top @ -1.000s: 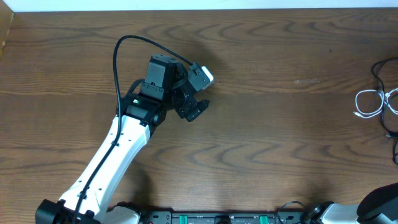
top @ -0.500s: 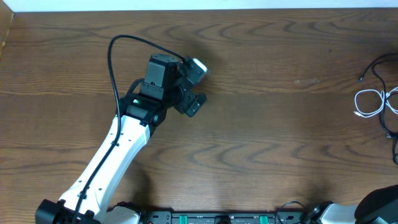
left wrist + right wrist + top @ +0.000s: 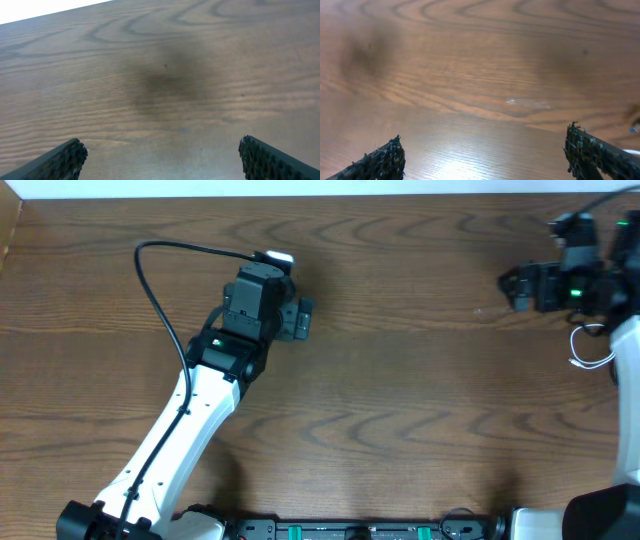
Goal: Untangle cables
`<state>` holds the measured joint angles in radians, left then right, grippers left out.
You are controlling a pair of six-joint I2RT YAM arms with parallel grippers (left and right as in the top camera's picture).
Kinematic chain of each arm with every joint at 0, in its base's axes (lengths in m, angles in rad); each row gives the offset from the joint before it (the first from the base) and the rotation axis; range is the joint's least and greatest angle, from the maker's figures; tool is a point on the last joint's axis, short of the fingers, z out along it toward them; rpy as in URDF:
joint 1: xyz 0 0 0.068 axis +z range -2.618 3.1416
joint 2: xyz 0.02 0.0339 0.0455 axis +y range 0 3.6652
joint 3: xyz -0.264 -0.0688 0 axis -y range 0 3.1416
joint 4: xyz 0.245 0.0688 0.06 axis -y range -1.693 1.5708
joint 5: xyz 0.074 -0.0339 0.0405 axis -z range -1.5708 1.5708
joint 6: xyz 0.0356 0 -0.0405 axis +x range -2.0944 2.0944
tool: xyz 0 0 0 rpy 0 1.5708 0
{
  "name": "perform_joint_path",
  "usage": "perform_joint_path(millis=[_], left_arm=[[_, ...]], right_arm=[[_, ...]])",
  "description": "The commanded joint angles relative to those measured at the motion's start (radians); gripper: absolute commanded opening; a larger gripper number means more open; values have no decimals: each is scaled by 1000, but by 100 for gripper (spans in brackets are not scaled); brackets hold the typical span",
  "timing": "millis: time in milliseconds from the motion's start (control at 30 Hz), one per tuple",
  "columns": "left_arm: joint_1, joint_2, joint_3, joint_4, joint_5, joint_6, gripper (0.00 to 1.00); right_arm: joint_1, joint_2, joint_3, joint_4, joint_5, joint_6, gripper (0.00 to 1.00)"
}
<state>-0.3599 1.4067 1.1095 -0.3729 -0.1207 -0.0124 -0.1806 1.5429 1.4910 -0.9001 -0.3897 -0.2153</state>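
Observation:
The white cable [image 3: 577,360] lies at the table's far right edge, partly under my right arm. The black cables are hidden by that arm. My right gripper [image 3: 513,288] is open and empty, left of the cables, over bare wood [image 3: 482,145]. A white bit at the right edge of the right wrist view [image 3: 634,152] may be the white cable. My left gripper [image 3: 301,320] is open and empty over bare table left of centre, far from the cables; the left wrist view [image 3: 160,150] shows only wood between its fingers.
The left arm's own thick black cable [image 3: 150,290] arcs over the table at the left. The table's back edge [image 3: 320,196] meets a white wall.
My right arm has come into view at the top right and now covers most of the cables. My left gripper has swung up and to the left.

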Motion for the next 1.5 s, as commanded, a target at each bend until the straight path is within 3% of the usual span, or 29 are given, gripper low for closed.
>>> perform_joint_path(millis=[0, 300, 1467], left_arm=[[4, 6, 8, -1, -55, -67, 98], [3, 6, 8, -34, -45, -68, 98], [3, 8, 8, -34, -45, -68, 98]], right_arm=[[96, -23, 13, -2, 95, -17, 99], [188, -23, 13, -51, 100, -18, 99], [188, -23, 13, -84, 100, -18, 99]])
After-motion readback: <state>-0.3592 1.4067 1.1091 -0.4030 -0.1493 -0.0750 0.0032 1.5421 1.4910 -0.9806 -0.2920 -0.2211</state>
